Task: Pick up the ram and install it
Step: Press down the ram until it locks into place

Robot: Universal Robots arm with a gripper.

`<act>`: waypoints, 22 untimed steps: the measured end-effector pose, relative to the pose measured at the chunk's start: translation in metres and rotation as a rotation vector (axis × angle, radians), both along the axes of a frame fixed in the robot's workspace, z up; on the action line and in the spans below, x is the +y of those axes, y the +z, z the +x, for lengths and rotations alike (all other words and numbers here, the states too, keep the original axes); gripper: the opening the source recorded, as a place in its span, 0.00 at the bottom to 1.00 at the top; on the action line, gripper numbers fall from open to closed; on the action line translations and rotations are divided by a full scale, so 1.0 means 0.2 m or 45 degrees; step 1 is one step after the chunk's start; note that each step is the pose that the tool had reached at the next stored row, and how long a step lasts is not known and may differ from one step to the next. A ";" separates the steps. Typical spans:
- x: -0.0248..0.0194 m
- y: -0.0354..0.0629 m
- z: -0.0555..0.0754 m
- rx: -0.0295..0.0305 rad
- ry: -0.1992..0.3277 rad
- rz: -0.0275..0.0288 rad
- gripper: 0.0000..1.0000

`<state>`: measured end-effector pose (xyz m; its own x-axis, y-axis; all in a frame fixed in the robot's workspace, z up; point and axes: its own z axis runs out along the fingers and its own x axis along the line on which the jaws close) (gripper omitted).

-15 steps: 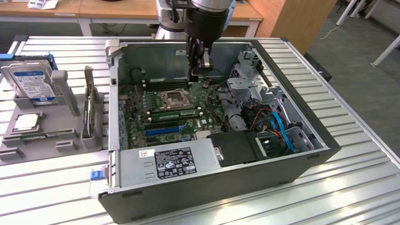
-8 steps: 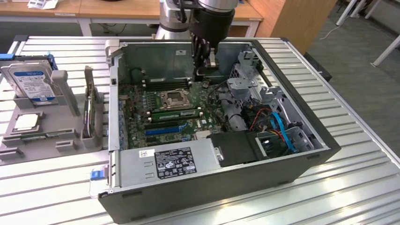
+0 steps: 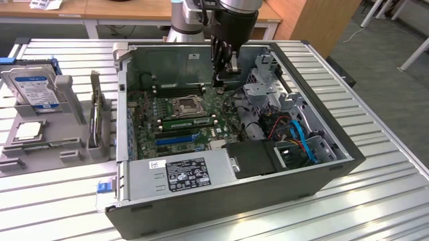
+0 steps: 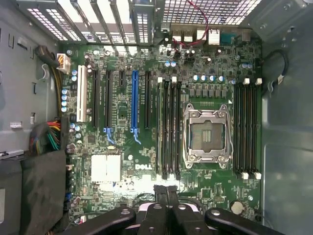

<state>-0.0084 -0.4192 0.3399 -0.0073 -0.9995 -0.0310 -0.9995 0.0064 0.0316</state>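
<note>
Slatted metal table (image 3: pixel 375 201), open computer case (image 3: pixel 201 213), ram (image 3: pixel 188 122) seated on edge, long axis alongside CPU socket (image 3: pixel 186 105), fingers (image 3: pixel 220 63) together, empty.

I see the ram (image 3: pixel 190 121), a long, thin green stick, standing on edge among the dark memory slots (image 4: pixel 172 127) just beside the CPU socket (image 3: pixel 186 105). It sits level, running parallel to that socket's side

On the desk (image 3: pixel 382 201), the case (image 3: pixel 221 211) lies to the exterior view's right of the rack (image 3: pixel 33 149) holding the hard drive (image 3: pixel 30 85), and inside it the ram (image 3: pixel 190 121) seemingly sits slotted just beside the socket (image 3: pixel 186 104), with the tool (image 3: pixel 224 76) over the case.
</note>
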 end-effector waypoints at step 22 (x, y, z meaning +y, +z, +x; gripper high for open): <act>0.000 -0.082 0.00 0.0000 0.000 0.0000 0.10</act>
<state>-0.0085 -0.4192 0.3235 -0.0074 -0.9995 -0.0310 -0.9995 0.0064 0.0316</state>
